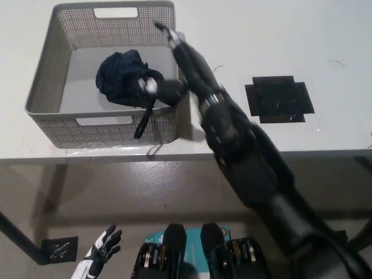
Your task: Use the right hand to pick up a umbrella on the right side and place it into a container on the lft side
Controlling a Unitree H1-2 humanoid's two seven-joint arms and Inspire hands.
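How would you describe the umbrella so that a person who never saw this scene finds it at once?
Find the white table, then the grey mesh basket at its left end. The umbrella lies inside it near the right wall: a dark blue folded bundle, its black strap hanging over the front wall. Nothing else lies in the basket.

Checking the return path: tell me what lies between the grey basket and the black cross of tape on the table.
In the head view, the black right hand and forearm cross the white table between the basket and the tape cross; nothing else lies there.

White table (pixel 325 35), black tape cross (pixel 279 99) on top; tan floor (pixel 145 186), tape square (pixel 58 249).
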